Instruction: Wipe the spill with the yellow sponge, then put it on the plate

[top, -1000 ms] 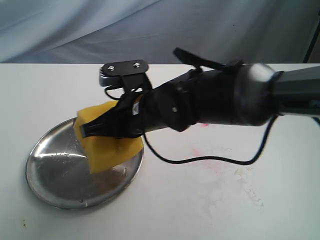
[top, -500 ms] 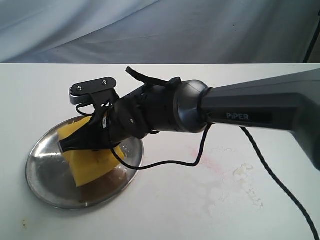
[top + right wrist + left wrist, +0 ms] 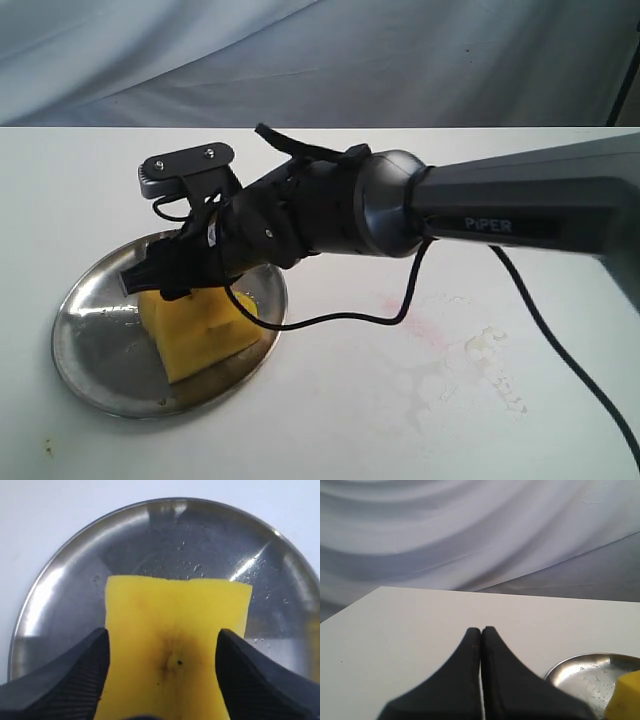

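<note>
Right wrist view: right gripper (image 3: 162, 632) is open over the sponge (image 3: 175, 605). The sponge sits on the plate (image 3: 60, 595), near the counter's left edge, directly under the fingers. Left gripper (image 3: 481, 630) is pressed together, empty.

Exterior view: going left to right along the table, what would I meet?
plate → sponge, sitting on the plate → spill, now only a faint stain. The black arm stretches over most of these, so it has no clear place in the order.
</note>
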